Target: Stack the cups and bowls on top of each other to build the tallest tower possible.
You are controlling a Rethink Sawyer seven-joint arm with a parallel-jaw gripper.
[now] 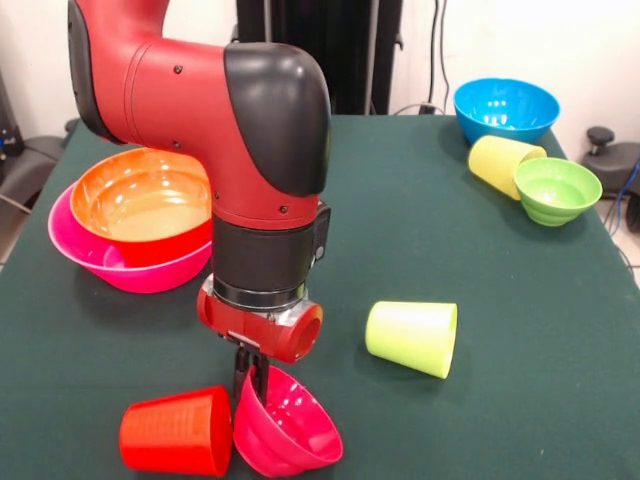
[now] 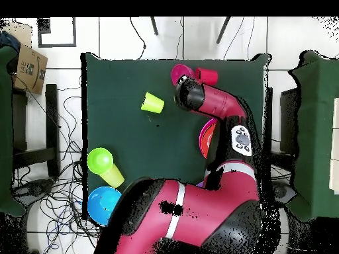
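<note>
Green tabletop spread across the whole front view. Red and black arm reaching down from the top left to the near edge. Large orange bowl nested in the large pink bowl at the left, both upright, making the only stack in sight. Blue bowl upright at the far right corner. Just in front of it, pale yellow cup on its side, touching the ribbed green bowl, which sits upright beside it. Lime green cup on its side alone in the middle right, well apart from the others. At the near edge, magenta bowl tilted on its side, mouth facing up and to the right, touching the red cup lying on its side just to its left. Gripper hanging directly over the magenta bowl's rim, dark fingers narrow and straddling that rim, one inside and one outside. Hard to tell whether pressed tight on it.

From overhead, same layout turned round: magenta bowl and red cup together at the top edge, lime green cup nearby, blue bowl at the lower left.
</note>
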